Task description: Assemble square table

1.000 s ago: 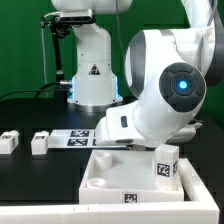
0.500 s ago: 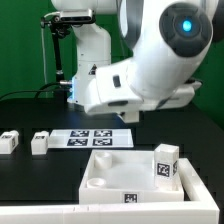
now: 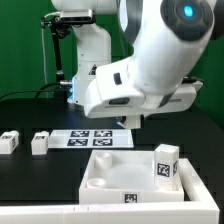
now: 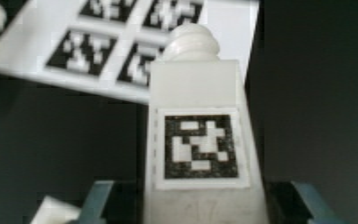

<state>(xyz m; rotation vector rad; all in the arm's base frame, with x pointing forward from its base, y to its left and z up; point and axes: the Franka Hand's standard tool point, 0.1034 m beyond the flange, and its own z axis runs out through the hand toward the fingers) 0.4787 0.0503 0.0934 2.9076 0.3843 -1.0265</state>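
Grasping one leg [image 4: 201,110], the fingers [image 4: 105,202] are hanging over the marker board [image 4: 101,58]; two legs [image 3: 10,141] [image 3: 40,143] are lying on the table [image 3: 30,115] nearby, and a fourth leg [image 3: 166,161] is standing inside the square top [image 3: 104,172].

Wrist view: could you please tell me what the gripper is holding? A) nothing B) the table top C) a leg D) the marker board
C: the gripper is closed on a tagged leg, one finger on each side.
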